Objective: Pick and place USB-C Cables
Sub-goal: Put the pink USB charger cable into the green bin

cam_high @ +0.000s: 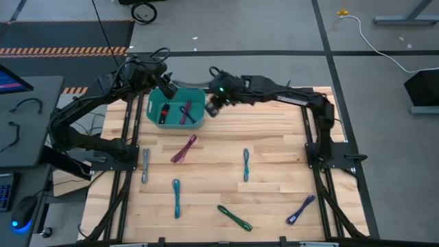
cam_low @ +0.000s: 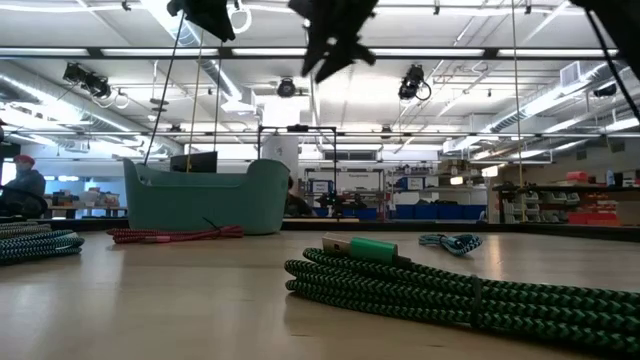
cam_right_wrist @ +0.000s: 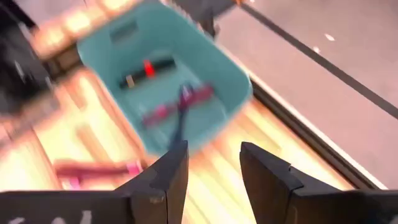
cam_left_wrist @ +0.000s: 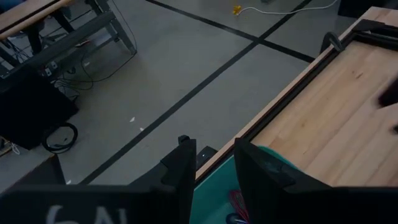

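A teal bin (cam_high: 176,110) stands at the table's far side, holding a red-black cable (cam_right_wrist: 146,68) and a magenta cable (cam_right_wrist: 177,102). My left gripper (cam_left_wrist: 214,152) hovers partly open over the bin's far left corner (cam_high: 167,89). My right gripper (cam_right_wrist: 214,155) (cam_high: 212,108) is open and empty, raised just right of the bin. Lying flat on the table are a magenta cable (cam_high: 184,149), a grey one (cam_high: 146,165), two teal-blue ones (cam_high: 245,165) (cam_high: 176,197), a green one (cam_high: 234,217) and a purple one (cam_high: 301,209).
Black frame rails (cam_high: 309,137) run along both sides of the wooden table (cam_high: 274,130). Bare wood lies between the scattered cables. A long white cable (cam_high: 384,48) trails on the floor beyond the far edge. A desk with gear (cam_high: 20,123) stands left of the table.
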Motion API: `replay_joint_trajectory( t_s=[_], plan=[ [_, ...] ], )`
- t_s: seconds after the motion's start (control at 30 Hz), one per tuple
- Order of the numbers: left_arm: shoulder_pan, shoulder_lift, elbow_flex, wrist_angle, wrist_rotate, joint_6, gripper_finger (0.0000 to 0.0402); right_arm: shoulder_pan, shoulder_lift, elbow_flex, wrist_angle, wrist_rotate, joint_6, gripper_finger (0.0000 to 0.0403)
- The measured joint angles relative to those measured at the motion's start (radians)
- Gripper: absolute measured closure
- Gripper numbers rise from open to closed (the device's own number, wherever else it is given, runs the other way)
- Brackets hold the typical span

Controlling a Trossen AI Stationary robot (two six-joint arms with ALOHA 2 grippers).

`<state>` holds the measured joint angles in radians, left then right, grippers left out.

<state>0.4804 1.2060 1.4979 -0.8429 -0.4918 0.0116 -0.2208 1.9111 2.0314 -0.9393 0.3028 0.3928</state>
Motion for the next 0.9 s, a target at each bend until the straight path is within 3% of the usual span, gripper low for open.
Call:
replay_joint_trajectory(
  t_s=[0.17, 0.43, 0.7, 0.9],
  plan=[
    [0.0, 0.0, 0.0, 0.0, 0.04, 0.0, 0.0285, 0.055, -0.157, -0.196, -0.128, 0.065, 0.101, 0.0272],
    [-0.001, 0.005, 0.0, 0.008, 0.088, -0.07, 0.0285, 0.116, -0.451, -0.671, -0.044, 0.128, 0.266, 0.0284],
    [-0.022, 0.005, 0.0, -0.013, 0.235, -0.327, 0.0285, 0.108, -0.695, -1.093, 0.202, -0.034, 0.289, 0.0284],
    [-0.163, 0.033, 0.0, -0.256, 0.265, -0.438, 0.0285, 0.105, -0.797, -1.278, 0.354, -0.122, 0.289, 0.0284]
  ],
)
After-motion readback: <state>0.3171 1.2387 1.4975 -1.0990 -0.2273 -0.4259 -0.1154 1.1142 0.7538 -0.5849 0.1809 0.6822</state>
